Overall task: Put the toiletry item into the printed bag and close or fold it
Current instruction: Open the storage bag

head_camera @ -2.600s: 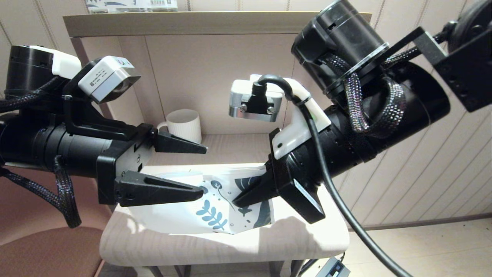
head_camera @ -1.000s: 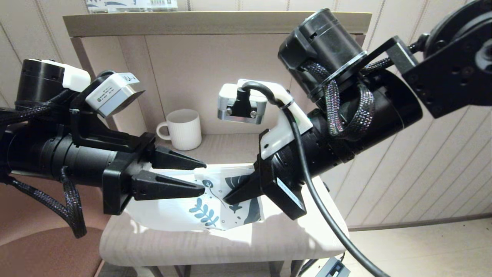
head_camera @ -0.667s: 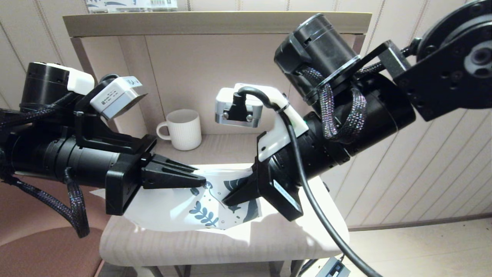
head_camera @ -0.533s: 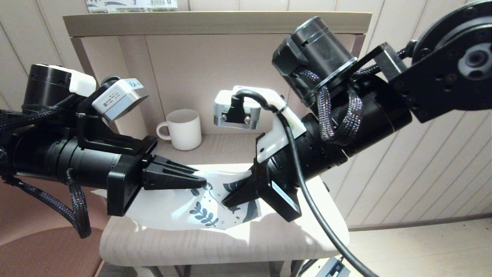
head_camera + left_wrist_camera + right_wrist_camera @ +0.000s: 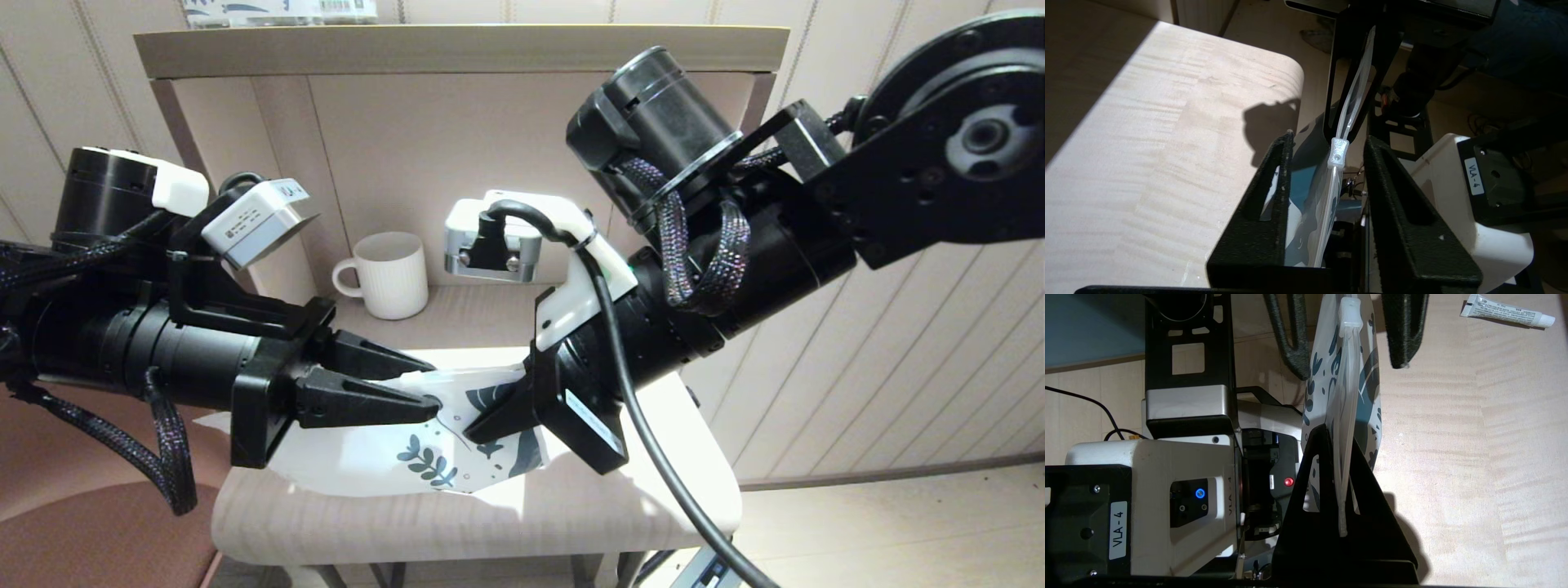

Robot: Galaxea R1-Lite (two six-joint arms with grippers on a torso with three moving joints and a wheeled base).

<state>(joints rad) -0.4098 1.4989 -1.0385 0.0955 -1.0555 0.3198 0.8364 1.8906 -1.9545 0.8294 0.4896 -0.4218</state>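
- Left hand (image 5: pixel 429 390): parted, fingers either side of the slider (image 5: pixel 1339 152), at the left of the printed bag (image 5: pixel 384 445).
- Printed bag: over the tabletop (image 5: pixel 457 523).
- Right hand (image 5: pixel 473 426): clamped on printed bag's zip edge.
- Toiletry item (image 5: pixel 1506 312): on tabletop, apart from bag.

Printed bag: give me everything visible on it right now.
The printed bag is a white, thin plastic zip pouch with blue-teal leaf and flower print at one end and a clear slider on its zip track. It is held up edge-on above the pale wooden table, sagging between the arms. The right gripper is shut on its zip edge. The left gripper stands open astride the slider, not visibly pinching it. Contents cannot be seen.
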